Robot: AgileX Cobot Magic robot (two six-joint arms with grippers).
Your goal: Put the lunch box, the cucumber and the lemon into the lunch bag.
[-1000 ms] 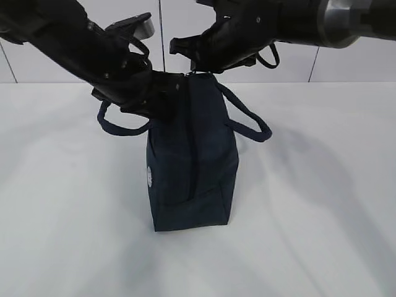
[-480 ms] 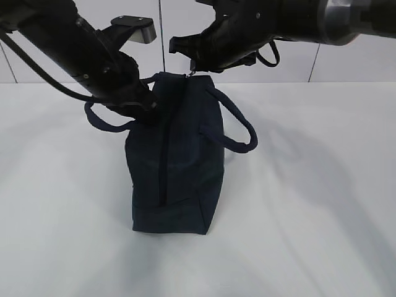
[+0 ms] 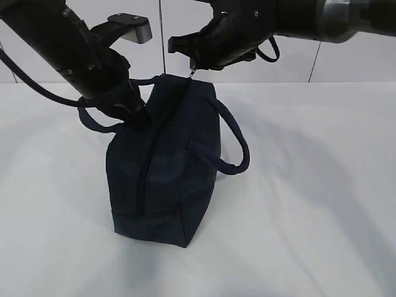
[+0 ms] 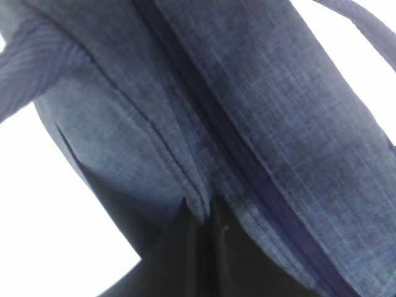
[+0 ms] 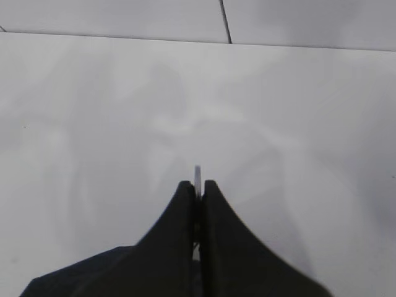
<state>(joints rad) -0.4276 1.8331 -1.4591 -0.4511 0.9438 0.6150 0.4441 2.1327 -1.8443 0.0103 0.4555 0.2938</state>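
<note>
Pincer states first: the right pincer (image 3: 193, 67) is pressed together on the metal zipper pull (image 3: 193, 73) at the far top end of the lunch bag (image 3: 161, 179); in the right wrist view a thin pale sliver of that pull (image 5: 197, 176) shows between the closed fingertips. The left pincer (image 3: 137, 116) is pinched shut on a fold of the bag's fabric at its upper left side, near the left handle (image 3: 93, 122); the left wrist view shows only navy cloth and the zipper line (image 4: 247, 173) at close range. The bag stands on the white desk (image 3: 322, 204), leaning toward the left arm, with its zipper running down the face toward the camera and appearing closed. The right handle (image 3: 232, 139) hangs free. The lunch box, the cucumber and the lemon are not visible in any view. The step in hand appears to be opening the zipper. To do it well, hold the fabric grip firm as an anchor and draw the pull along the zipper line, not across it, so that the slider runs without jamming. Keep the cloth taut between the two pincers; slack fabric may bunch ahead of the slider. Avoid lifting the bag off the desk, since a swinging bag could twist the pull out of the fingertips.
</note>
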